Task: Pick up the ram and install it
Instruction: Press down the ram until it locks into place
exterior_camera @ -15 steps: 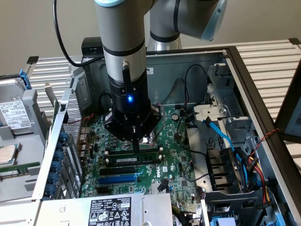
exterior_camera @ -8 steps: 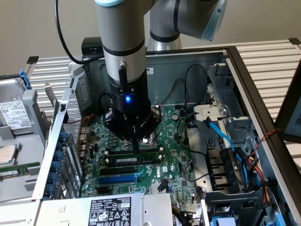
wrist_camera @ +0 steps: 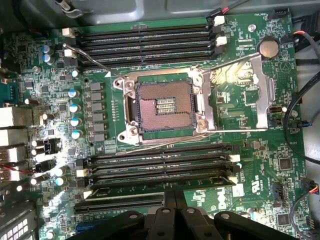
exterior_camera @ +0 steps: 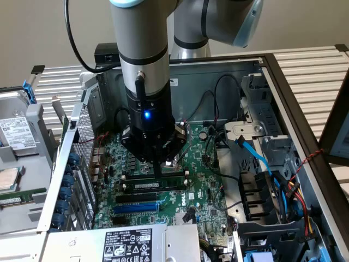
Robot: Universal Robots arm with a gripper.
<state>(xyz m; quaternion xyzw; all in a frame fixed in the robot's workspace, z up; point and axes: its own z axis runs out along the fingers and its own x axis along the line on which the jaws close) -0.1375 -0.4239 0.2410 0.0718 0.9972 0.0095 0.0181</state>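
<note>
The gripper (exterior_camera: 158,170), fingers together, presses down on the ram (exterior_camera: 154,185) in its motherboard (exterior_camera: 203,192) slot; seating seems underway, needing even downward pressure.

Looking straight down on green motherboard (wrist_camera: 260,165). Open CPU socket (wrist_camera: 165,107) at board centre, metal frame around it, load lever (wrist_camera: 150,82) crossing over. Bank of black memory slots (wrist_camera: 145,42) on one side of socket, second bank (wrist_camera: 160,167) on opposite side. Claw (wrist_camera: 174,207) shut, black fingers pressed together over second bank, tips right at slot nearest claw body. Green ram (wrist_camera: 150,182) lying in one slot there. Coin cell battery (wrist_camera: 268,47) near board corner. Silver capacitors (wrist_camera: 75,107) lined up beside socket.
</note>
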